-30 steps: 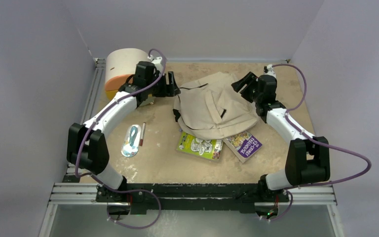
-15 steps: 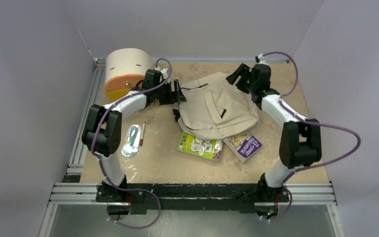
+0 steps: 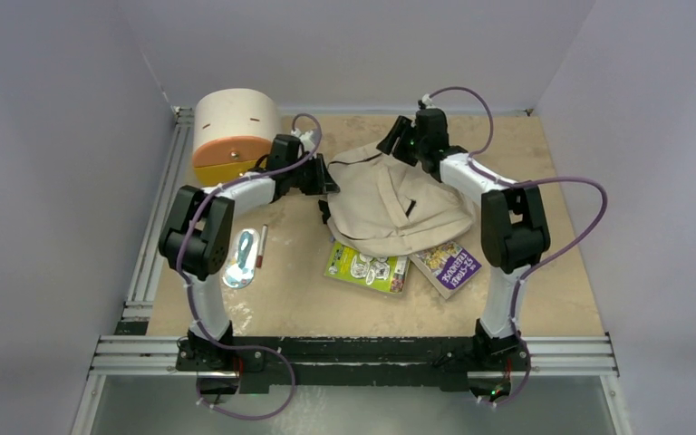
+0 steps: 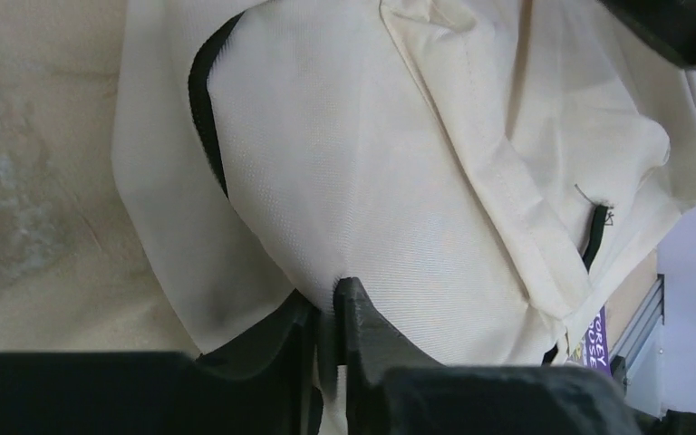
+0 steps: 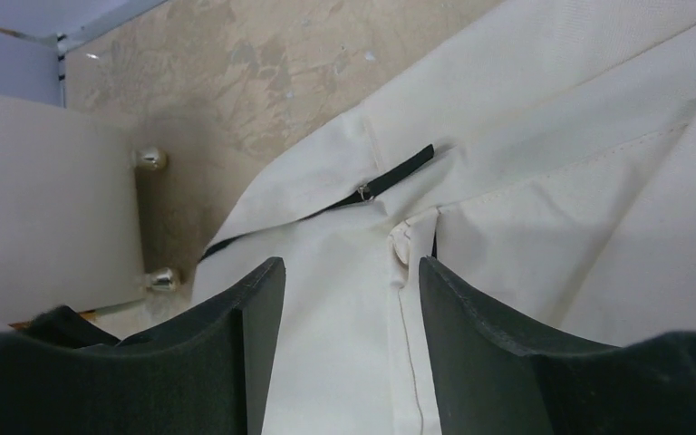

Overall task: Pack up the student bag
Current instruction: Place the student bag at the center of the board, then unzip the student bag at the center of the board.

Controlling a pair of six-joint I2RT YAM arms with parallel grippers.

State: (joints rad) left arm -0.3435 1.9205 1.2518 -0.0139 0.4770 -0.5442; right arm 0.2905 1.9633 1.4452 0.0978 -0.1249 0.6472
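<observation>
The student bag [image 3: 394, 199] is a cream fabric backpack with black zipper lines, lying flat in the middle of the table. My left gripper [image 3: 328, 177] is at its left edge. In the left wrist view its jaws [image 4: 326, 304] are pinched together on a fold of the bag's fabric [image 4: 399, 181]. My right gripper [image 3: 395, 145] hovers over the bag's far top edge. It stands open [image 5: 352, 272], with bag cloth [image 5: 553, 163] and a small fabric tab below the gap. A black zipper with a metal pull [image 5: 362, 192] lies just beyond the fingers.
A cream cylindrical drawer box [image 3: 231, 131] with orange front stands at the back left, close to the left arm. A green book [image 3: 367, 267] and a purple book [image 3: 449, 265] stick out from under the bag's near edge. A pen [image 3: 261, 246] and a packaged item [image 3: 240, 254] lie left.
The left gripper went from wide open to pinched on the bag's left edge. The right arm swung left from the bag's right corner to over its top middle.
</observation>
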